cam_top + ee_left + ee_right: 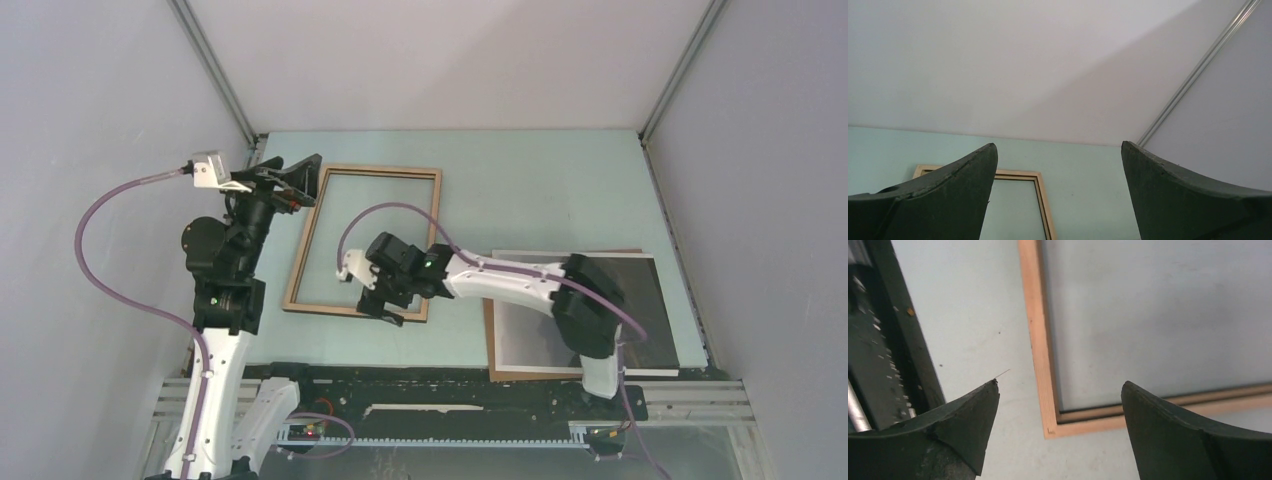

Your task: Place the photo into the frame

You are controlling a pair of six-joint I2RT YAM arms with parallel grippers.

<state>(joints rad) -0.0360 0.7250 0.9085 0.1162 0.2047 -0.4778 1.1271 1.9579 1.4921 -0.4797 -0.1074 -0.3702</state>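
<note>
The left arm (225, 360) and right arm (510, 280) pair glossy white shell links with matte black joint housings; a looping translucent mauve cable (79, 238) trails each, tiny green lights (428, 265) glow, and the fingers (963, 435) are dark curved wedges

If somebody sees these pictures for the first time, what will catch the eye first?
First the large frame, lying flat on the left part of the table with its light wood rim up, and the right gripper open above its near right corner. Then the dark photo at the near right edge, apart from the frame and partly hidden under the right arm. The left gripper hangs open by the frame's far left corner.
</note>
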